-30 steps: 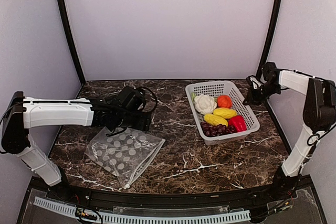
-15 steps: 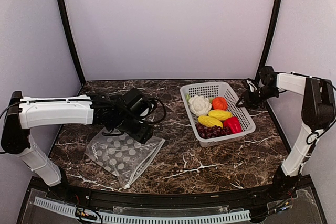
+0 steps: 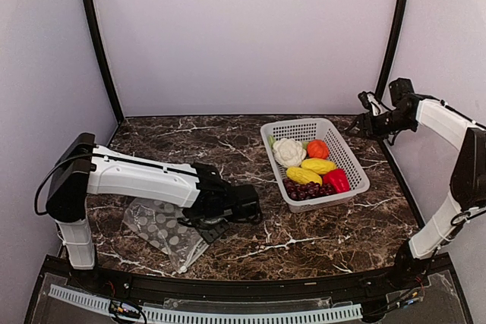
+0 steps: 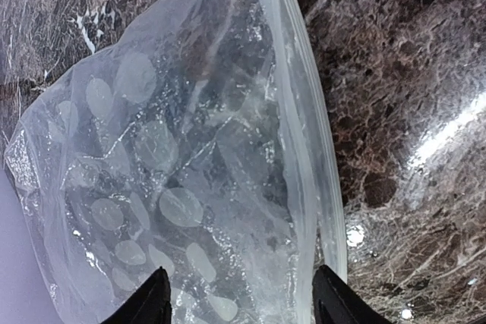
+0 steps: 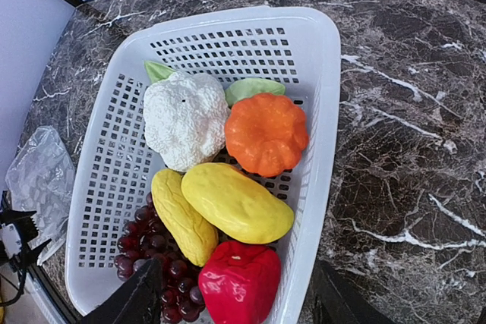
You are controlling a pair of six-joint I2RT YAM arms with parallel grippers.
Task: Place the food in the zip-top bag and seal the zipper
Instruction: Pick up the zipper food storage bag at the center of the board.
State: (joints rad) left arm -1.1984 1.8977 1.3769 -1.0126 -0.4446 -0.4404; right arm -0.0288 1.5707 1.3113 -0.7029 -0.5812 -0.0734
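Note:
The zip-top bag lies flat at the front left, clear with white dots. In the left wrist view the bag covers the left and middle of the frame, and its zipper runs as a whitish strip along the right edge. My left gripper hovers low over the bag's mouth, open, the zipper passing between its tips. The food sits in the white basket: cauliflower, orange round one, two yellow oblongs, red pepper, grapes. My right gripper hangs open above the basket's right side, holding nothing.
The basket's rim stands between my right gripper and the food. Dark marble table lies between bag and basket. Walls and black posts close in at the back and sides. The bag's corner shows at the left of the right wrist view.
My left arm swung right and down, bringing its gripper over the bag's mouth edge. My right gripper opened, let go of the basket rim and pulled up and back after the basket slid slightly left.

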